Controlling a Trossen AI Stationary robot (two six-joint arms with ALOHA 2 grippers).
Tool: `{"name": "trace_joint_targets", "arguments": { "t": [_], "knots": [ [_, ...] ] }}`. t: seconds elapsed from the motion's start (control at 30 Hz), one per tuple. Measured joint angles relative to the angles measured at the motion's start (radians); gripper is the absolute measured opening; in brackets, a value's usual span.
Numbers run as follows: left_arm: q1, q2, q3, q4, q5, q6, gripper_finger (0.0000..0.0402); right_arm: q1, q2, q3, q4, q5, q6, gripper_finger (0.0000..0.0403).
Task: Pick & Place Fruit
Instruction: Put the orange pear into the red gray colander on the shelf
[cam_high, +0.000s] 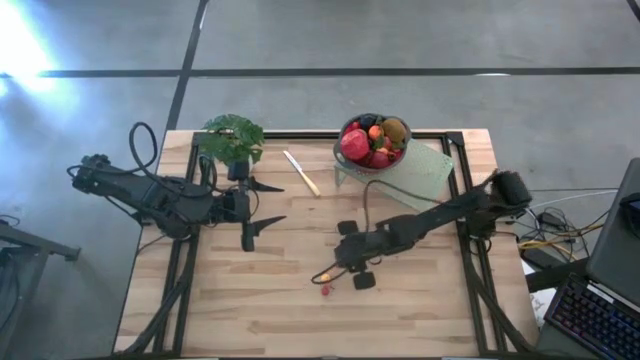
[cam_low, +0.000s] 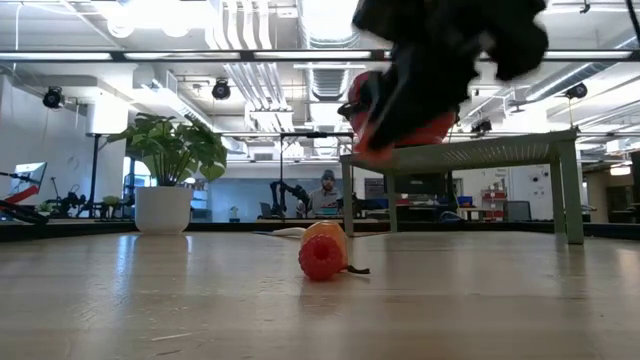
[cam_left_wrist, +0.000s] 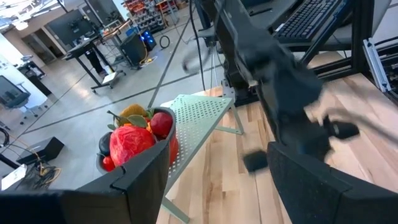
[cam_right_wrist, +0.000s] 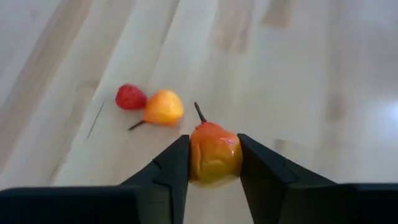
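The wooden table spreads under both my arms, and I take the bowl as my landmark. It sits on a pale green perforated stand at the table's far edge, heaped with fruit: a big red apple, a brown kiwi and smaller red and orange pieces packed round them.

Out to the left of the bowl, along the same far edge, stands the leafy potted plant. Between plant and bowl lies the pale slim knife, flat on the wood.

My left gripper hangs below the plant, well to the left of the bowl, its fingers spread wide apart with nothing between them.

My right gripper is on the near side of the bowl, well away from it toward the table's middle, raised clear of the wood. Its fingers are pressed in against both sides of a small orange-yellow fruit with a reddish top and a short dark stem, so I have that piece clamped.

Just beyond my fingertips, two tinier pieces rest on the table touching each other: an orange berry with a thin stem, and a red berry beside it. Both lie well apart from the bowl, out in the open wood.
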Motion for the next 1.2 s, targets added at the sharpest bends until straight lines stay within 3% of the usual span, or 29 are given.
{"name": "trace_joint_targets", "arguments": {
  "t": [0.2, 0.53, 0.87, 1.2],
  "knots": [
    [0.0, 0.0, 0.0, -0.009, 0.0, 0.0, 0.0273, -0.005, -0.205, 0.0, -0.12, 0.157, -0.046, 0.01],
    [0.0, 0.0, 0.0, -0.01, 0.0, 0.0, 0.0273, -0.126, -0.542, 0.001, -0.367, 0.406, -0.04, 0.0124],
    [0.0, 0.0, 0.0, -0.01, 0.0, 0.0, 0.0273, -0.387, -0.716, 0.001, -0.482, 0.405, -0.04, 0.0111],
    [0.0, 0.0, 0.0, -0.01, 0.0, 0.0, 0.0273, -0.625, -0.675, -0.003, -0.539, 0.266, -0.062, 0.0119]
  ]
}}
